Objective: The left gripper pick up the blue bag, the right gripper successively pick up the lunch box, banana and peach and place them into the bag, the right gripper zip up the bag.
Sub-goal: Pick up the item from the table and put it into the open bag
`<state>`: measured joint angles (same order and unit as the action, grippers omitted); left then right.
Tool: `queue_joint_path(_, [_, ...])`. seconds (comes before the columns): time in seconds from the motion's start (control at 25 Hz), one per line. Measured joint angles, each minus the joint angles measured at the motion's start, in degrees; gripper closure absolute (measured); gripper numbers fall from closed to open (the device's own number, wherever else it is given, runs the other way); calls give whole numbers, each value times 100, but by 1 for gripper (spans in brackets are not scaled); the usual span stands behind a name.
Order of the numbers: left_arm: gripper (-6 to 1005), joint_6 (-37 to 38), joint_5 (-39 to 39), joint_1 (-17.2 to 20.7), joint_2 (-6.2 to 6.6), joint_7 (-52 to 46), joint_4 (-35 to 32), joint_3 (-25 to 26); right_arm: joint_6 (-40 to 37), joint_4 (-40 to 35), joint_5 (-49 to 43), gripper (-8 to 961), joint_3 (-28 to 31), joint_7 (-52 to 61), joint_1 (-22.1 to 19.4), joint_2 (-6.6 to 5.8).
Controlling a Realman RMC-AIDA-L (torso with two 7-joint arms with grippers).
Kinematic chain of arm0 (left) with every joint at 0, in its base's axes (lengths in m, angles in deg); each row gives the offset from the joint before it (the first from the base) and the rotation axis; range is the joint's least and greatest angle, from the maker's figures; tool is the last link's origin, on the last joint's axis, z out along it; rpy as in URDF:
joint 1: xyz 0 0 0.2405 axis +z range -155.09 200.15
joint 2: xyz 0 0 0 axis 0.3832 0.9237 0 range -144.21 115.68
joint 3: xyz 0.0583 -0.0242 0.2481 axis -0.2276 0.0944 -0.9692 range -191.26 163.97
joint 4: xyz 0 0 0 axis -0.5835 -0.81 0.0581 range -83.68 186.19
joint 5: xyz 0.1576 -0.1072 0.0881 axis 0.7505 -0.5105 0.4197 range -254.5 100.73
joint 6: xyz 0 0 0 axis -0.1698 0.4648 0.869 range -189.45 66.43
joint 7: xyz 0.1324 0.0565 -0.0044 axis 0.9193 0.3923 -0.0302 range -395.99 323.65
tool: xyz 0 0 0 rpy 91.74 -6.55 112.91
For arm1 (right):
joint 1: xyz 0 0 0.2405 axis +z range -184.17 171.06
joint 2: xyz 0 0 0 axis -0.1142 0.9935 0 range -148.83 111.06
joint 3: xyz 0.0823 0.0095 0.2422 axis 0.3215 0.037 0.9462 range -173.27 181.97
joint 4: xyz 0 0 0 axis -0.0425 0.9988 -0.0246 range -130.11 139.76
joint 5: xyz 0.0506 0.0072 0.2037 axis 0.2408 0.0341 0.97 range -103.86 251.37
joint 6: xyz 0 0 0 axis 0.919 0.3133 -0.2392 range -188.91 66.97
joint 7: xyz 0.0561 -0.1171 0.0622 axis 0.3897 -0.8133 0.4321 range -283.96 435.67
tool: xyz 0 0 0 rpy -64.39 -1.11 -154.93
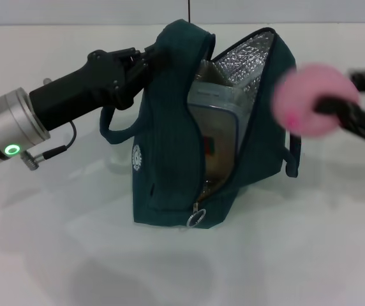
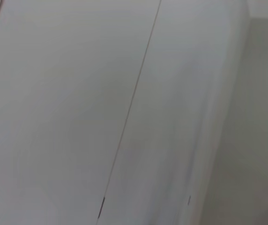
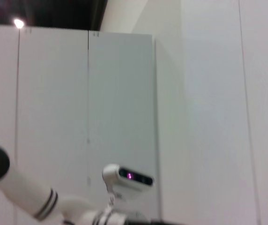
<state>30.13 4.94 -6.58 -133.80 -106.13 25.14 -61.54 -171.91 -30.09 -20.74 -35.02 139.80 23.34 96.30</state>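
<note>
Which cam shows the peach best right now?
Head view. The peach shows there whole, held by the right end effector just beside the open blue bag. Both wrist views show mostly white panels, no peach at all.

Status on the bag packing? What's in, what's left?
Done: the left gripper holds the blue bag open, and the lunch box is inside. The banana is not visible, so I cannot confirm it. In hand: the right gripper carries the peach beside the opening. Left: drop the peach in, then zip; the zipper pull hangs low.
</note>
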Motion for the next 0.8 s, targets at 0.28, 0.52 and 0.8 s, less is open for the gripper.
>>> queue_joint_path(0.28, [953, 4, 17, -13, 0, 0, -8, -2, 1189, -482, -142, 769, -675, 1435, 1024, -4])
queue_joint_path(0.52, [953, 1, -4, -25, 7, 0, -8, 0, 1885, -1316, -224, 786, -2117, 2338, 1151, -9])
queue_joint_path(0.8, [953, -21, -11, -51, 9, 28, -15, 13, 1763, -1838, -737, 782, -2503, 2919, 1058, -1])
